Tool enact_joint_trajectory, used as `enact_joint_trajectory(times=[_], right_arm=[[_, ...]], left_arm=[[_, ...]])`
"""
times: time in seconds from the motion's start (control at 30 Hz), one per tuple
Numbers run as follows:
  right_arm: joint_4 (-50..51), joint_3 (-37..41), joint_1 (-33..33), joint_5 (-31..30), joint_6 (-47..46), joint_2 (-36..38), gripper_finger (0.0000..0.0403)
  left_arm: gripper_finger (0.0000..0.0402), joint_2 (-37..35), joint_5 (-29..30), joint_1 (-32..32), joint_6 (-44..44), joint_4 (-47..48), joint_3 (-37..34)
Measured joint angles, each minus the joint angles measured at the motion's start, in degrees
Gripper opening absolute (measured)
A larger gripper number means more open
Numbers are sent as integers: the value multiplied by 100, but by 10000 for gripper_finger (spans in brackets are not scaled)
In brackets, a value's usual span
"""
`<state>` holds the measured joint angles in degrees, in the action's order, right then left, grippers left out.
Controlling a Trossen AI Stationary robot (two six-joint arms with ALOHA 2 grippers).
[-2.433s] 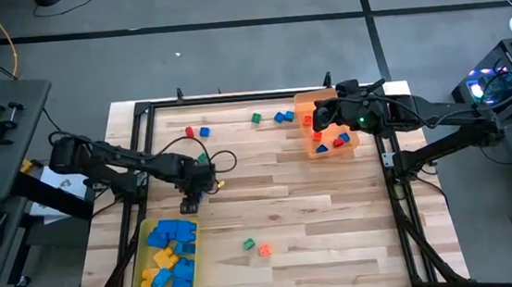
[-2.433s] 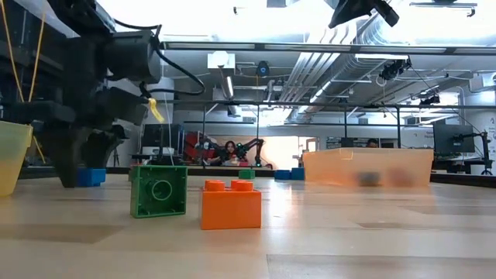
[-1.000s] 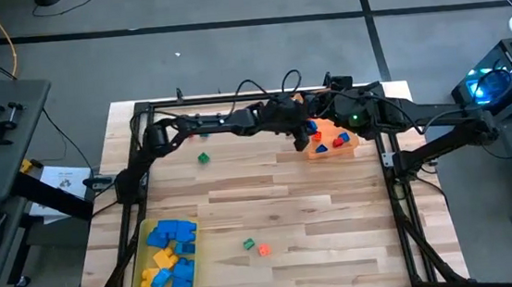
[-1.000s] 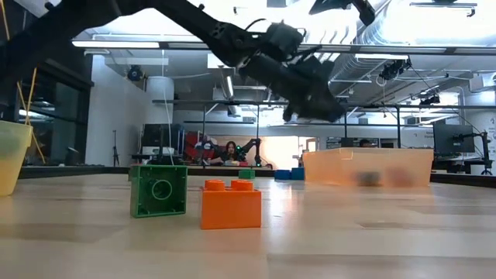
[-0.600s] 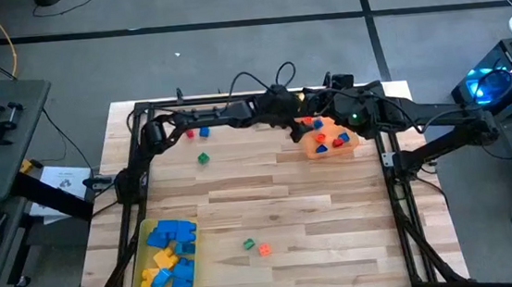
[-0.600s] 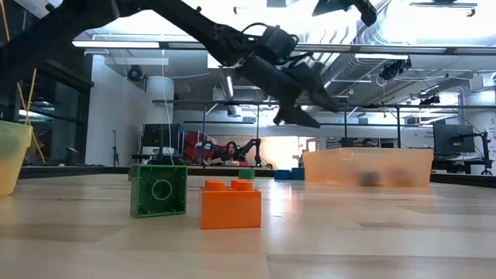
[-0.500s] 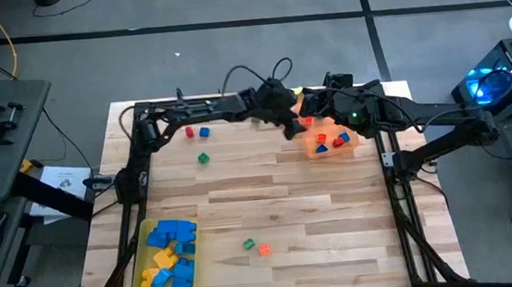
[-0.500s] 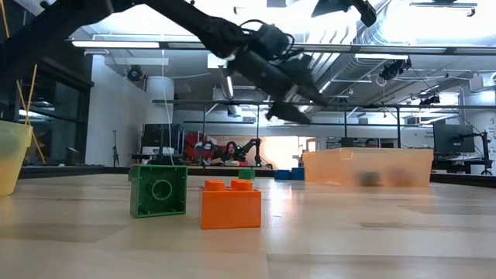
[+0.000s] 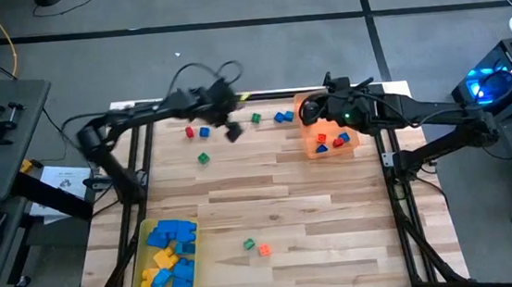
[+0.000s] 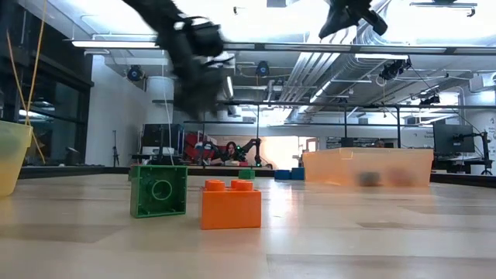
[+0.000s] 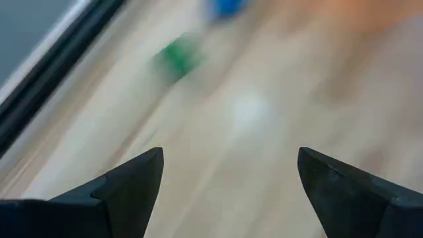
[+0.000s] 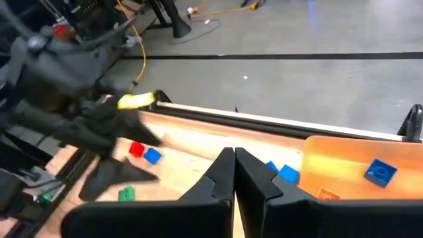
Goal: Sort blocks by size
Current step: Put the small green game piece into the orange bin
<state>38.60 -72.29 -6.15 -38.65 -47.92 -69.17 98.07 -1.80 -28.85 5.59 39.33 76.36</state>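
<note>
Small blocks lie on the wooden table: a red one [image 9: 189,132] and a blue one [image 9: 204,131] at the far left, a green one [image 9: 202,157] nearer, a green one [image 9: 256,118] and two blue ones [image 9: 282,117] at the far middle, and a green [image 9: 248,244] and an orange one [image 9: 264,250] at the near middle. My left gripper [image 9: 234,132] hangs open and empty above the table between the red-blue pair and the far green block [image 11: 177,56]. My right gripper [image 9: 308,112] is shut on nothing, high above the orange tray's [image 9: 352,139] far left corner.
The orange tray holds red, blue and orange small blocks [image 9: 337,140]. A yellow tray [image 9: 141,265] at the near left corner holds larger blue and yellow blocks [image 9: 170,253]. A black frame [image 9: 233,97] rims the table. Bare wood lies in the table's middle.
My left gripper has swung away from the orange tray toward the table's left edge, along the far side, and now hangs open above the far-left blocks. A blue block that was at my left gripper is gone from the bare wood; no other block on the table has moved.
</note>
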Motion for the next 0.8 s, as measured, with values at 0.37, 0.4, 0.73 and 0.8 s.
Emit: enact_joint_trajectory(times=[0.37, 0.4, 0.73, 0.8], right_arm=[[61, 2, 2, -5, 42, 0, 0], [56, 1, 2, 6, 42, 2, 0], [6, 0, 2, 107, -9, 2, 0], [3, 0, 2, 126, -11, 2, 0]], left_arm=[[335, -1433, 862, 278, 1530, 593, -2704], [335, -1348, 764, 284, 1528, 583, -2776], [335, -759, 532, 341, 869, 232, -2831], [335, -686, 531, 333, 868, 231, -2831]])
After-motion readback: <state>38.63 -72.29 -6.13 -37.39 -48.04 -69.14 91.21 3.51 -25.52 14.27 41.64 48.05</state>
